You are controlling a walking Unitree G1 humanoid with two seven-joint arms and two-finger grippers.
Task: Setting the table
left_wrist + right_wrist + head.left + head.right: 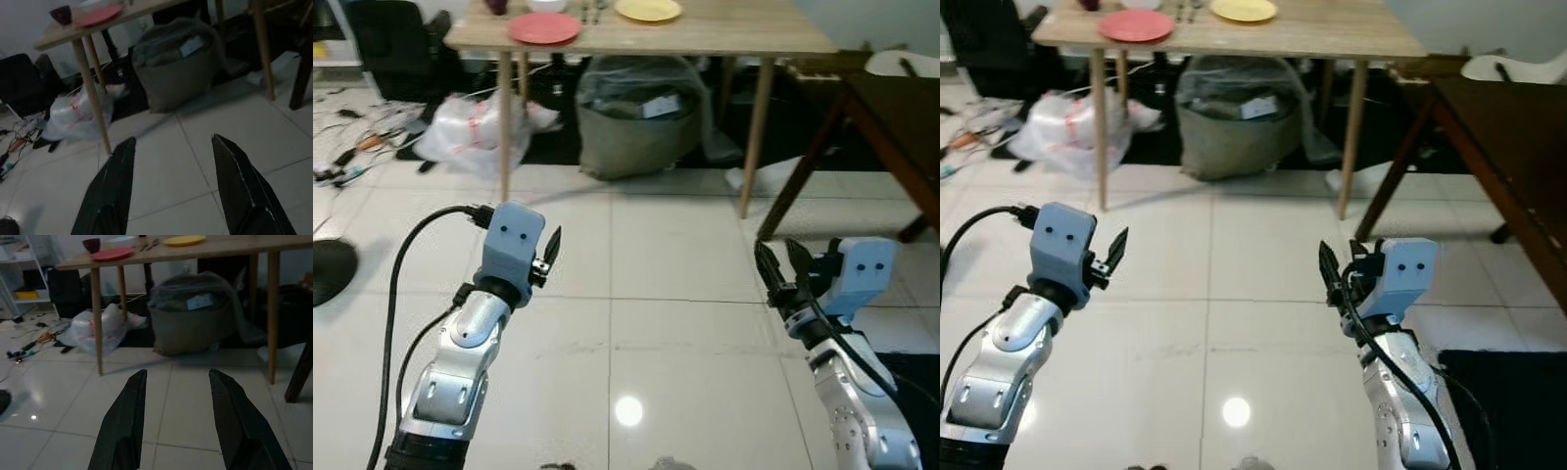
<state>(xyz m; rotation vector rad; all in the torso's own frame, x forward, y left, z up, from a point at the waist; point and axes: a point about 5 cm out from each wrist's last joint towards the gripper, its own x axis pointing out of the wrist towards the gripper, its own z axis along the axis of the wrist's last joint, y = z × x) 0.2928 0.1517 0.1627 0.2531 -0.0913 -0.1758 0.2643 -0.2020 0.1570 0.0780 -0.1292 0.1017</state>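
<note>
A light wooden table (pixel 724 34) stands ahead across the tiled floor. On it are a red plate (pixel 544 27), a yellow plate (pixel 648 10), a dark cup (pixel 91 245), a white bowl (pixel 546 4) and some cutlery (pixel 592 12). My left gripper (pixel 551 253) is raised over the floor, short of the table, open and holding nothing. My right gripper (pixel 780 262) is held at about the same height on the other side, also open and holding nothing. Both wrist views look past the black fingers (pixel 117 186) toward the table legs.
Under the table sit a grey sack (pixel 641 117) and a white plastic bag (pixel 475 127). A dark wooden table (pixel 901 108) stands at the right. At the left, cables (pixel 352 147) lie on the floor beside a black round base (pixel 328 269).
</note>
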